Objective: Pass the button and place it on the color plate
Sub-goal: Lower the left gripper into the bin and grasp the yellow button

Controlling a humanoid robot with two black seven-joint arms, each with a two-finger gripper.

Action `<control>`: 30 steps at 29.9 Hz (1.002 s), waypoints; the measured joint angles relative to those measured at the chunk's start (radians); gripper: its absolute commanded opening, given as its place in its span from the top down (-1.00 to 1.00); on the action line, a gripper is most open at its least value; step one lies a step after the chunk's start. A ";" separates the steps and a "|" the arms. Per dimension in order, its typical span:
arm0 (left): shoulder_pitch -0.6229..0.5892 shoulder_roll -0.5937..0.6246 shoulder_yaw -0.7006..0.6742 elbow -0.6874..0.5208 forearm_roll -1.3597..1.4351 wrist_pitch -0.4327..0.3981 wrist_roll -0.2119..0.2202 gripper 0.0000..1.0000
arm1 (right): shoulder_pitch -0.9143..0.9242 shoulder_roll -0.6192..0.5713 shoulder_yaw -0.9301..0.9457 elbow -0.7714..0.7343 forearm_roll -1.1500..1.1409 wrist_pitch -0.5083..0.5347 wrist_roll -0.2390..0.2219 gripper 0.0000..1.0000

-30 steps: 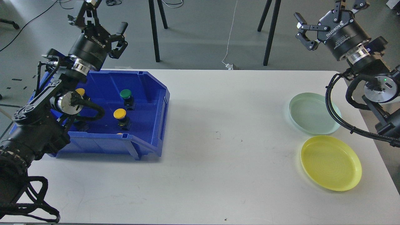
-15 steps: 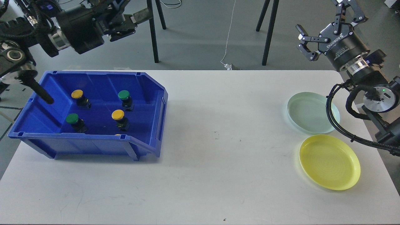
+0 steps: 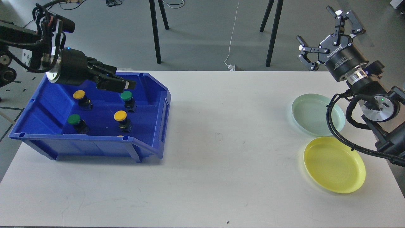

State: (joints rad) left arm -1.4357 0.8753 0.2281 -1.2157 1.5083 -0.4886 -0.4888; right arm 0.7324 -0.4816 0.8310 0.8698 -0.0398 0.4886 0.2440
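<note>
Green-capped push button (image 3: 127,96) stands upright in the blue plastic bin (image 3: 148,126); my left gripper (image 3: 121,83) hovers above it, fingers wide apart, holding nothing.

A robotics laboratory is indicated: a plain white worktop (image 3: 221,152) stands on a grey floor (image 3: 196,34) where loose cables (image 3: 232,34) trail between black stand legs (image 3: 155,31). A blue parts bin (image 3: 148,95) of push buttons (image 3: 120,116) and two coloured plates (image 3: 333,164) are laid out as test items.
</note>
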 measured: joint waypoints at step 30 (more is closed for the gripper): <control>0.248 -0.188 0.006 0.309 0.027 0.000 0.000 -0.81 | -0.023 -0.002 0.007 0.004 0.000 0.000 0.000 -0.99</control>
State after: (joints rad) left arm -1.1880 0.6874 0.2342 -0.9062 1.5351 -0.4887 -0.4887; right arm 0.7098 -0.4836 0.8375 0.8738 -0.0398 0.4886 0.2440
